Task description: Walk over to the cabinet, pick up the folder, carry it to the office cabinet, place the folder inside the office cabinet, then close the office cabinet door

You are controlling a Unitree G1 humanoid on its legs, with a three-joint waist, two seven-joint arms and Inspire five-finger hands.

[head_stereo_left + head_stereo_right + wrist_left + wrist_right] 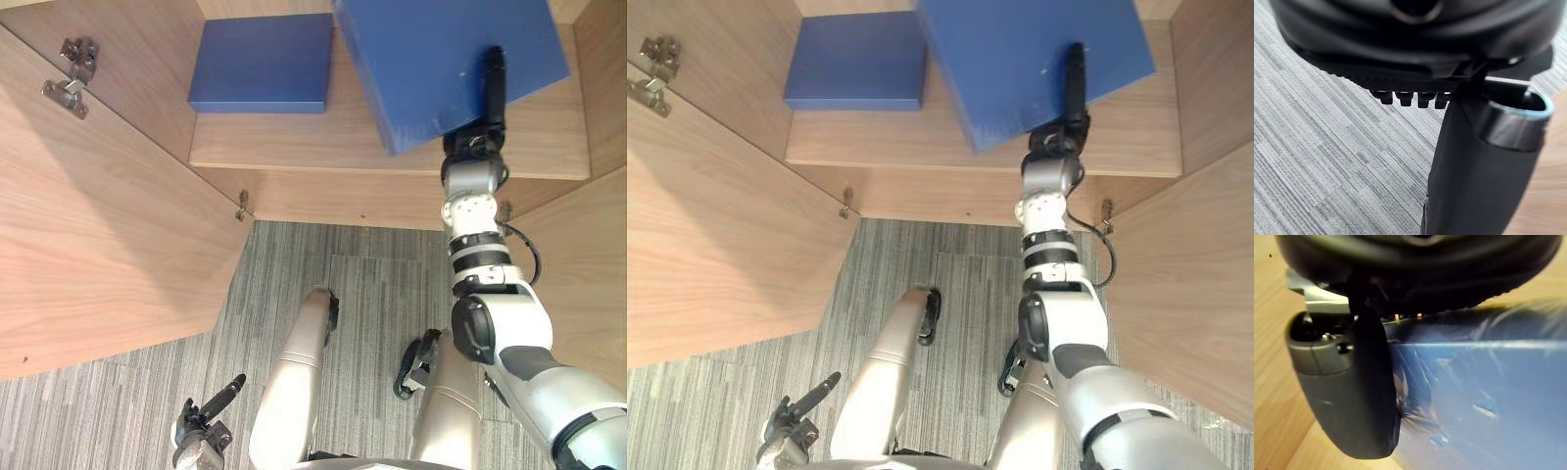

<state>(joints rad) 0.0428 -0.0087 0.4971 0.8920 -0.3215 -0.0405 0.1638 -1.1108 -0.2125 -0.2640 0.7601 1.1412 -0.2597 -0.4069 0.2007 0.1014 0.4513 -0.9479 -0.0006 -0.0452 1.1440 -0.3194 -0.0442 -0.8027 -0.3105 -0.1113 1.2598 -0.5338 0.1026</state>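
Observation:
A large blue folder hangs tilted over the cabinet's wooden shelf, its near corner low by the shelf's front edge. My right hand reaches up from the lower right and is shut on the near edge, right of that corner, with the thumb lying on the folder's top face and the fingers hidden beneath. My left hand hangs low at the lower left above the carpet, relaxed and holding nothing; the carpet shows past its thumb in the left wrist view.
A second blue folder lies flat on the shelf's left part. The left cabinet door stands wide open with metal hinges. The right door is open too. Grey striped carpet lies below.

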